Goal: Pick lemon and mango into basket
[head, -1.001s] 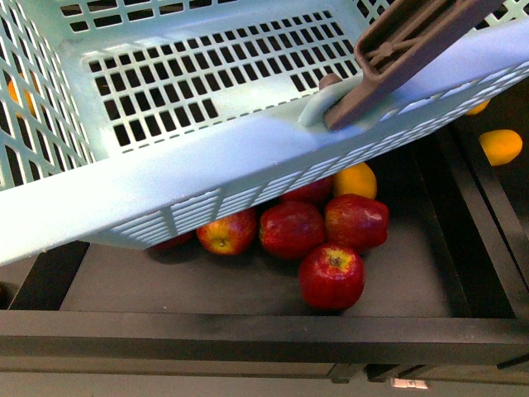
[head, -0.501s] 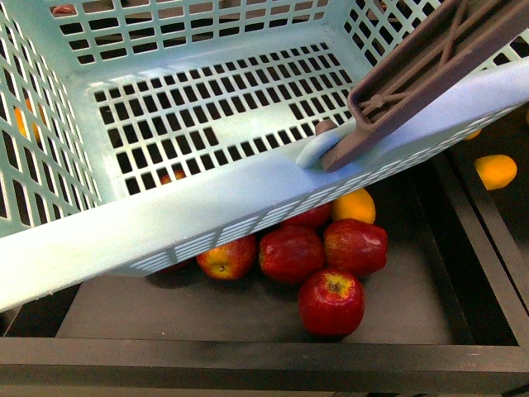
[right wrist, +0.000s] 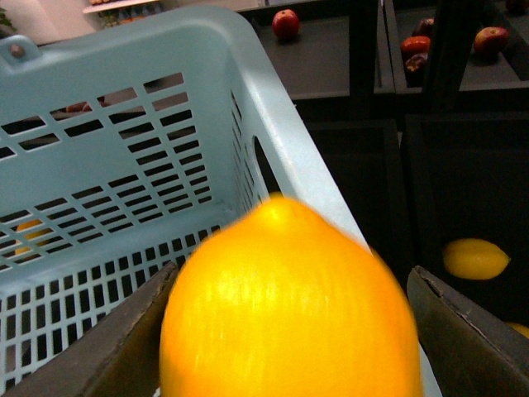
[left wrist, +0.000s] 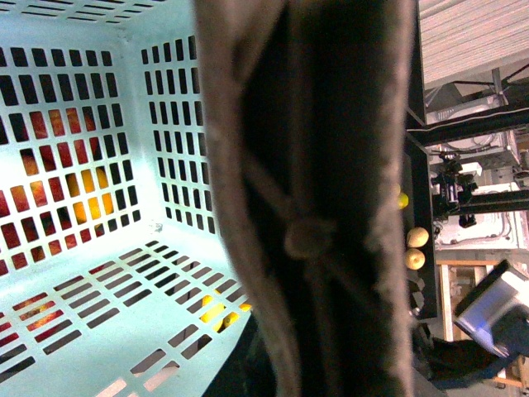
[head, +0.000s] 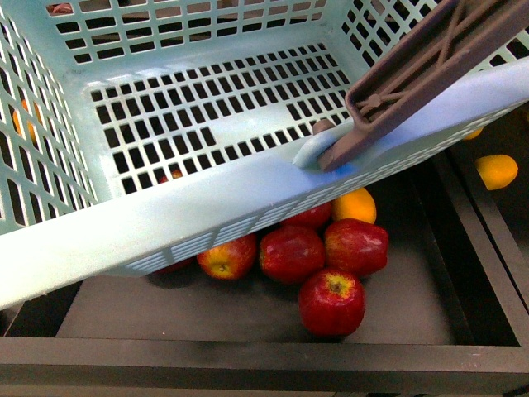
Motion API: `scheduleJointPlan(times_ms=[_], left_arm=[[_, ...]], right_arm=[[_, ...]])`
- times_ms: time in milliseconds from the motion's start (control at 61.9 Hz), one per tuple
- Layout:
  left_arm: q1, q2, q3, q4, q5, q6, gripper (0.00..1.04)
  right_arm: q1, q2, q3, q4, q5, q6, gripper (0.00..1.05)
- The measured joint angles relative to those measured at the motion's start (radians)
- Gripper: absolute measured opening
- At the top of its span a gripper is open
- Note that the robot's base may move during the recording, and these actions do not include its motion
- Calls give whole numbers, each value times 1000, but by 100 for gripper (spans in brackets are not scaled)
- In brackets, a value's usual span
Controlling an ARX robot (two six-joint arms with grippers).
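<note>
The aqua basket (head: 165, 207) hangs tilted above the shelf and fills the upper front view; no fruit shows inside it. Its brown handle (head: 413, 66) crosses the top right. In the left wrist view the handle (left wrist: 322, 207) fills the middle, blurred and very close; my left gripper is shut on it and its fingers are hidden. My right gripper (right wrist: 289, 331) is shut on the yellow-orange mango (right wrist: 289, 298), held beside the basket's rim (right wrist: 281, 141). A lemon (right wrist: 475, 258) lies in a dark shelf compartment beyond; it probably also shows in the front view (head: 496, 170).
Several red apples (head: 331, 302) lie in the black shelf tray (head: 207, 310) under the basket, with a yellow-orange fruit (head: 354, 205) behind them. A black divider (head: 471, 240) separates the right compartment. More apples (right wrist: 285, 23) sit on farther shelves.
Over the last second the basket has shifted in the front view and more of its floor shows. In the last half second it has hardly moved.
</note>
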Motion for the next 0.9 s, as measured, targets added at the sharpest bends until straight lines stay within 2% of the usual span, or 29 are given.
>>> scheduleJointPlan(times_ms=[97,210,436,581,710,904], left_arm=[[0,0,0,0,2,0,5],[0,0,0,0,0,2,5],[0,0,0,0,-6,5,5],[1,0,0,0,-3,3,5],[-2,0,0,0,10,1,5],[-1,0,0,0,-4,3,5]], right_arm=[[-14,1,0,13,0,16,97],[-53,-24,-8,19,8,41,96],[-220,-225,-158,-23,40,71,96],[-255,-270,-194,-30,47,74,96],[-223,-294,-293,144,1,-56,77],[-218,-388,-430,193,3,-126,44]])
